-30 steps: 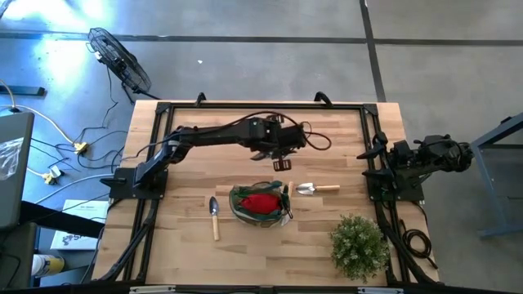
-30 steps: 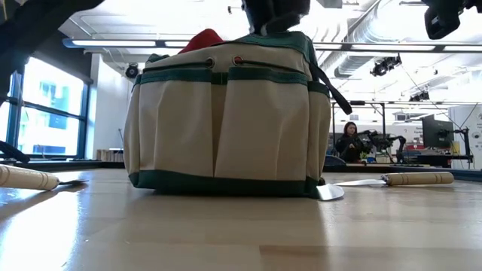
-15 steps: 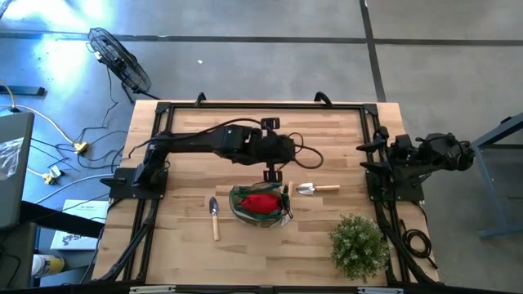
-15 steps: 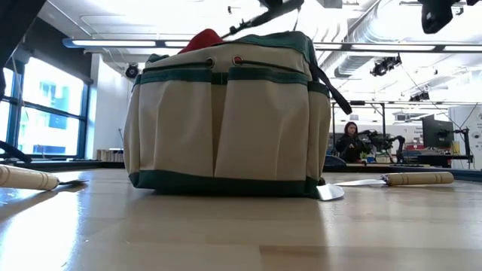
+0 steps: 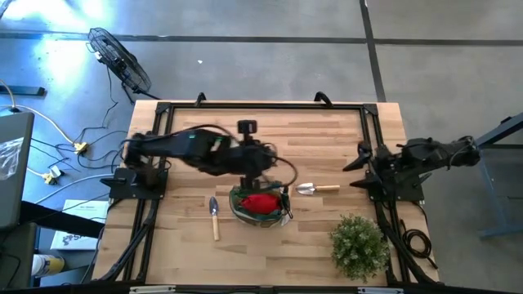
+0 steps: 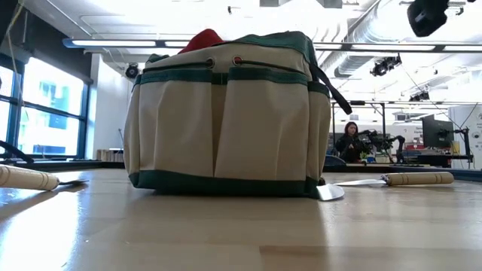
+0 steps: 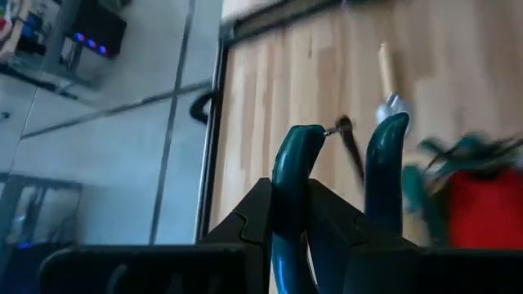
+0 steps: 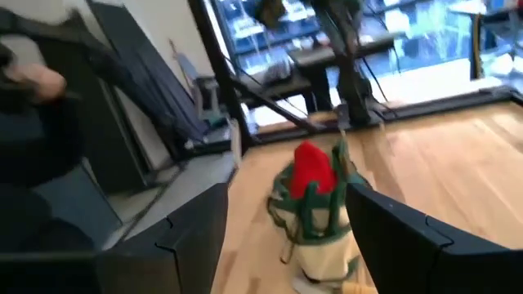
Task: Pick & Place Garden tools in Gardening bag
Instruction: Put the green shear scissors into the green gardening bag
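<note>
Left hand (image 5: 260,181) above gardening bag (image 5: 260,204)

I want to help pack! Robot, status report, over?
Left gripper over gardening bag. Right gripper at table edge, fingers open. Two trowels on table beside it. Nothing blocking.

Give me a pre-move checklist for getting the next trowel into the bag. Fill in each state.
1. Gardening bag upright with its mouth open: ok.
2. Red glove piece already inside the bag: ok.
3. Trowel left of the bag lying free on the table: ok.
4. Trowel right of the bag lying free: ok.
5. Left gripper empty: cannot tell; a thin dark thing shows between its fingers.
6. Right gripper open at the table's right edge, away from the bag: ok.
</note>
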